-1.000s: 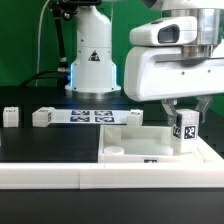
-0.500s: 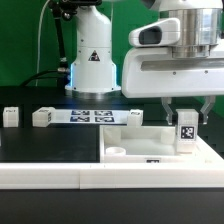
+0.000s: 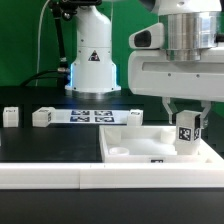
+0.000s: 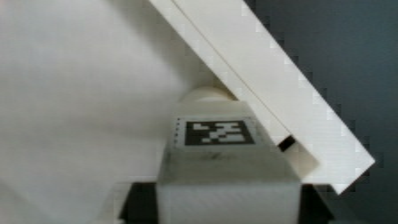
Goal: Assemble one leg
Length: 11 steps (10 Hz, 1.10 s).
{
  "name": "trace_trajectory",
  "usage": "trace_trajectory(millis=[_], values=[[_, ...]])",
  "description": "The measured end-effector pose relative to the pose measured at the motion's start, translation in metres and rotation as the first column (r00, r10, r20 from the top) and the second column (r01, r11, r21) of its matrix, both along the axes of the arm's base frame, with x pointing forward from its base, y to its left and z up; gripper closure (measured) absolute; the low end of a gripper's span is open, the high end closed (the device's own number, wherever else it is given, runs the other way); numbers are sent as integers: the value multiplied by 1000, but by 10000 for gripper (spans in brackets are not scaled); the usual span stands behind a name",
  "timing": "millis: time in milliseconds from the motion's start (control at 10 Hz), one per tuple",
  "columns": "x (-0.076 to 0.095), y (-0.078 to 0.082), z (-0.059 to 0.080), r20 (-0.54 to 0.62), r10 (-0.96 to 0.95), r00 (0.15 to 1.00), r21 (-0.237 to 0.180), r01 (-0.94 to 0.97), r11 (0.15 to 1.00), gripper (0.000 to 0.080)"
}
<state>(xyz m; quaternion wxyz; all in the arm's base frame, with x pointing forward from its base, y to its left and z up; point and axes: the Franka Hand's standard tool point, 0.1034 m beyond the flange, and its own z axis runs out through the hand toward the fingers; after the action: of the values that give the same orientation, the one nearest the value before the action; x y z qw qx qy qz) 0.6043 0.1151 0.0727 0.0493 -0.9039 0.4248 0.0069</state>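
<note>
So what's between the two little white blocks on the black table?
Just bare black table lies between the block by the edge and the tagged block; the exterior view shows it. The marker board starts after the second one.

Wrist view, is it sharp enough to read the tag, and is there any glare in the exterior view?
Wrist view: soft and slightly blurred, yet the tag on the leg stays readable; the white tabletop piece is nearly washed out. Exterior view: bright glare on the gripper housing, a blue glow at the robot base, background sharp.
</note>
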Motion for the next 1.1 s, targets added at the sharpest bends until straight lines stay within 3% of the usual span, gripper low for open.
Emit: trace_trajectory(millis=[300, 600, 800, 1100], values=[[1, -1, 0, -20, -198, 980, 15, 198, 980, 509], [1, -1, 0, -30, -271, 962, 20, 272, 962, 507], [1, 0, 0, -17, -159, 987, 19, 159, 987, 189], [1, 1, 1, 13, 121, 993, 9, -121, 993, 152]])
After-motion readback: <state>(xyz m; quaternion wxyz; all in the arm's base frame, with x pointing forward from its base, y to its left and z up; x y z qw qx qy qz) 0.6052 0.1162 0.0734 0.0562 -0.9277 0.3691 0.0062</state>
